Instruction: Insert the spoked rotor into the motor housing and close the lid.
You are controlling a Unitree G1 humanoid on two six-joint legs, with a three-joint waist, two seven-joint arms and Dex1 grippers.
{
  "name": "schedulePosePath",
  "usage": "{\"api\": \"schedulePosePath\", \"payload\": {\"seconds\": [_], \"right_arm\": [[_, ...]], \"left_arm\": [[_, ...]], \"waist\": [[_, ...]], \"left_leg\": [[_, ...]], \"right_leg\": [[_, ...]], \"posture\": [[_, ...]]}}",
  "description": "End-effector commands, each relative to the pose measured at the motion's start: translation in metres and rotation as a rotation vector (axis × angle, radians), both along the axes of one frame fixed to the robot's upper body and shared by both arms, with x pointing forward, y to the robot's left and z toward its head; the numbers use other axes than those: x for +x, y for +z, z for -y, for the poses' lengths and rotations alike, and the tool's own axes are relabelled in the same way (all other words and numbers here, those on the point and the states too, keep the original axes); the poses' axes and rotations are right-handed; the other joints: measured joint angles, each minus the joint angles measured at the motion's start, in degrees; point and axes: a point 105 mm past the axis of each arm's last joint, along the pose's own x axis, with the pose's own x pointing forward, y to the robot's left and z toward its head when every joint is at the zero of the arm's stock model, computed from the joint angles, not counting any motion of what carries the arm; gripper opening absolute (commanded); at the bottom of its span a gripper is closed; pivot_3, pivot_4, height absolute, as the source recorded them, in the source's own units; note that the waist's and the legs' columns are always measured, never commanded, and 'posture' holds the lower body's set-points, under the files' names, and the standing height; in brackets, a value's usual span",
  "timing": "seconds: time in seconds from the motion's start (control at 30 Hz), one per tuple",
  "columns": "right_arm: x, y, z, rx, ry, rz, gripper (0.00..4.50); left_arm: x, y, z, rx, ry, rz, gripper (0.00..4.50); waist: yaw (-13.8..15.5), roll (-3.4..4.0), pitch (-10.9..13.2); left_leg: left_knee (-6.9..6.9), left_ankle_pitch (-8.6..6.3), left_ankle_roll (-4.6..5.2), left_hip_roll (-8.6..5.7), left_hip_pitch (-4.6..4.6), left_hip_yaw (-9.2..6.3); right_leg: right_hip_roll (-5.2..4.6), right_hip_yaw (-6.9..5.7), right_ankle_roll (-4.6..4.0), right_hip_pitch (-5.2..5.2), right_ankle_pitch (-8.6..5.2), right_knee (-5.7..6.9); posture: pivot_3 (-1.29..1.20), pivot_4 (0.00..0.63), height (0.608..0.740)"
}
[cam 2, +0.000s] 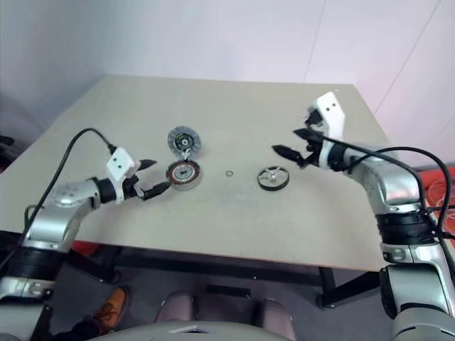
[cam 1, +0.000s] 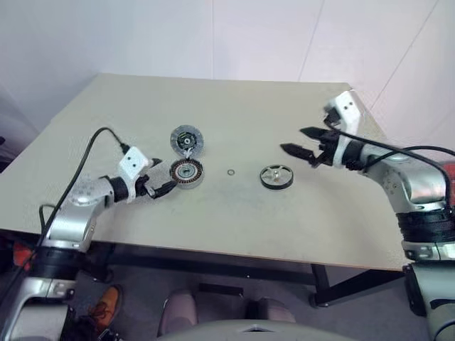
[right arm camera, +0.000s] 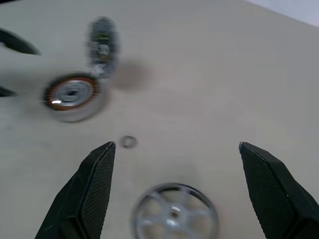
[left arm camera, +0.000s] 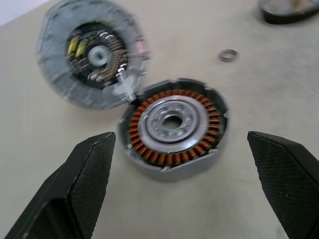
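**Both pincers wide, nothing held**

My left pincer [cam 1: 158, 179] gapes beside the motor housing [cam 1: 186, 172]; the lid [cam 1: 187, 140] touches it at 12 o'clock. My right pincer [cam 1: 304, 142] hovers wide above the table [cam 1: 227, 220], the spoked rotor [cam 1: 276, 176] at its 7 o'clock.

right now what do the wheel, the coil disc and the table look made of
Wheel: bright bare metal spokes, probably aluminium; dark matte rim, rubber or plastic, unclear.
Coil disc: orange copper-looking windings, shiny steel-like centre, grey cast-looking metal shell.
Table: smooth matte beige top, likely laminate.
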Motion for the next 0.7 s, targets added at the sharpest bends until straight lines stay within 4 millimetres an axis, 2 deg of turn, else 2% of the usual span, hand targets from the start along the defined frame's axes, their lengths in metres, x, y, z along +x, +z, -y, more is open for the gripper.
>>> {"api": "schedulePosePath", "payload": {"seconds": [0.03,0.27,0.63,0.7], "right_arm": [[-0.016,0.012,-0.021,0.018,0.122,0.028,4.48],[-0.032,0.005,-0.034,0.001,0.212,0.041,4.48],[-0.037,-0.009,-0.019,-0.061,0.201,0.047,4.48],[-0.037,-0.012,-0.018,-0.074,0.197,0.048,4.48]], "left_arm": [[0.000,0.003,0.013,0.168,-0.166,-0.035,4.50],[0.015,-0.004,0.015,0.435,-0.283,-0.142,4.50],[0.021,-0.018,0.014,0.705,-0.412,-0.269,4.50],[0.028,-0.017,0.021,0.722,-0.418,-0.261,4.50]], "waist": [[0.12,0.00,0.00],[-0.06,0.00,0.00],[0.15,0.01,0.00],[0.29,0.05,-0.02]], "left_leg": [[0.03,0.00,0.01,0.00,0.00,-0.01],[0.03,0.14,-0.25,0.00,0.04,-0.01],[0.03,0.15,-0.25,0.00,0.02,-0.02],[0.03,0.15,-0.26,0.00,0.04,-0.03]], "right_leg": [[-0.01,0.00,-0.01,0.01,0.00,0.00],[0.03,0.01,-0.01,-0.02,0.00,0.14],[0.00,0.02,-0.02,-0.01,0.00,0.13],[-0.01,0.03,-0.02,0.00,0.00,0.14]], "posture": [[0.00,0.000,0.740],[0.00,0.000,0.740],[0.00,0.000,0.740],[0.00,0.000,0.740]]}}
